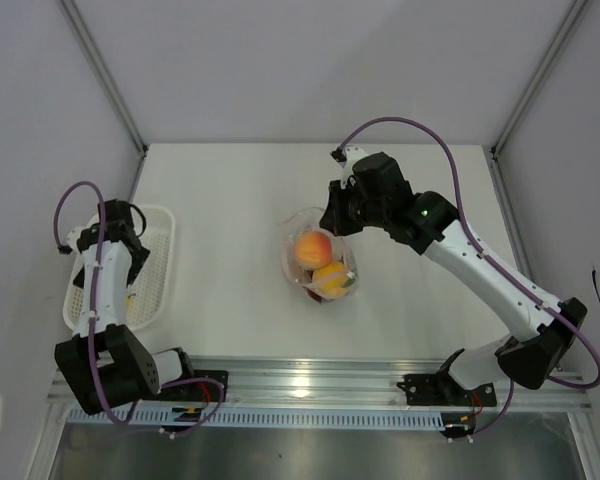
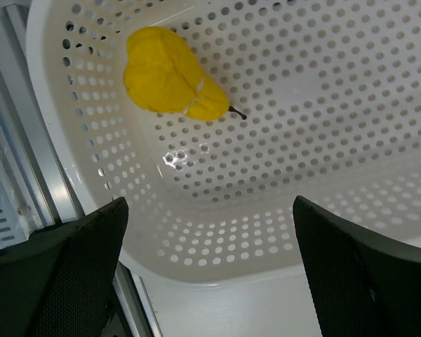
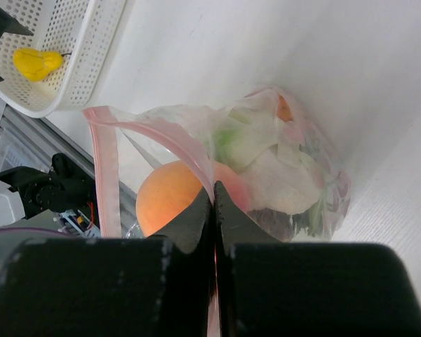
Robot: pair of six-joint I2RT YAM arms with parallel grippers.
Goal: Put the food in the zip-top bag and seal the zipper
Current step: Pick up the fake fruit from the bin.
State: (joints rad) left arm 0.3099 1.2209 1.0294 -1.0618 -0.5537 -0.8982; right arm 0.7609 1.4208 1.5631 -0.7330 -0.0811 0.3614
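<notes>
The zip-top bag [image 1: 320, 265] is held upright by its rim near the middle of the bench [image 1: 230, 200], its mouth open upward in the top view. It is already bulging with food: an orange round piece [image 1: 312, 247], a yellow-orange one [image 1: 331, 279] at its 5 o'clock, and a pale leafy piece [image 3: 266, 151] showing through the film. I am judging the bag to be thin, crinkly and slippery. It looks light in itself but lumpy with its load, so it is likely to slide or slump when pulled. The firmest place to take hold is the zipper [image 3: 104, 161], the pinkish-red strip along the mouth. The right gripper [image 3: 214, 191] is clenching that strip at the bag's 1 o'clock edge. Out at 9 o'clock the white perforated basket [image 1: 165, 285] is holding one yellow pear [image 2: 170, 74], which looks hard, smooth and light. I would be gripping it across its fat belly. The left gripper [image 2: 209, 210] is hanging above it with jaws spread wide, grasping nothing.
</notes>
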